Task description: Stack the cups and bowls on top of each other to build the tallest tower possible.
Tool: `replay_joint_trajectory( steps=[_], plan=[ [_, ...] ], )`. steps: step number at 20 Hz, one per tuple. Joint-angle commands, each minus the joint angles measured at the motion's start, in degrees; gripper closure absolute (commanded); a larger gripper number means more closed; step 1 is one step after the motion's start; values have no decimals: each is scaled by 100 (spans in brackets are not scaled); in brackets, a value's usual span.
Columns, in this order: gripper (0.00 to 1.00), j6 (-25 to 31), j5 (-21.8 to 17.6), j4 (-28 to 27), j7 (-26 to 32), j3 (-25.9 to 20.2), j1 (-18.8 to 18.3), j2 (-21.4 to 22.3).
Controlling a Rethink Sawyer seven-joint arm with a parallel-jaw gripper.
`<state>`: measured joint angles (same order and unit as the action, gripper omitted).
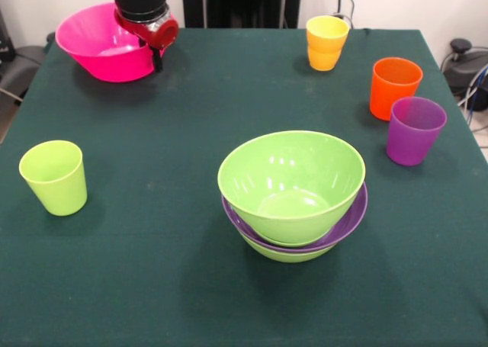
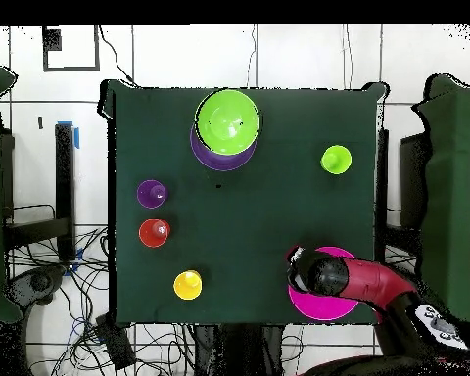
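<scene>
Front camera: looks across the bench (image 1: 152, 286) toward the robot, tilted down; the claw (image 1: 157, 56) hangs at the top left of its picture, the far side.
Front nearness: close; the bench fills nearly the whole picture and its near edge is cut off.
Overhead camera: straight down from high above, robot base at the bottom; the claw (image 2: 298, 260) sits lower right.
Overhead nearness: farther off; the whole bench (image 2: 249, 196) shows, with floor and cables around it.
Shared: the bench top and the claw, turned half round between views.
</scene>
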<state>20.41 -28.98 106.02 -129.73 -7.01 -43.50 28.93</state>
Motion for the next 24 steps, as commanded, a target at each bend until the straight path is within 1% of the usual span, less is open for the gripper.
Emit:
replay_joint_trajectory(
  steps=[1,4,7,10,13,16,21,24],
  plan=[
    [100,-140,-208,-469,171,-342,207,-232],
    [100,-180,-200,-457,163,-368,216,-202],
    [100,-81,-148,-417,229,-457,189,-42],
    [100,-151,-142,-346,177,-464,218,48],
    [100,-134,-20,-304,120,-571,235,168],
    [100,162,132,-259,164,-662,276,362],
    [100,335,204,-309,233,-762,311,530],
    [100,534,365,-354,307,-935,228,597]
  ],
)
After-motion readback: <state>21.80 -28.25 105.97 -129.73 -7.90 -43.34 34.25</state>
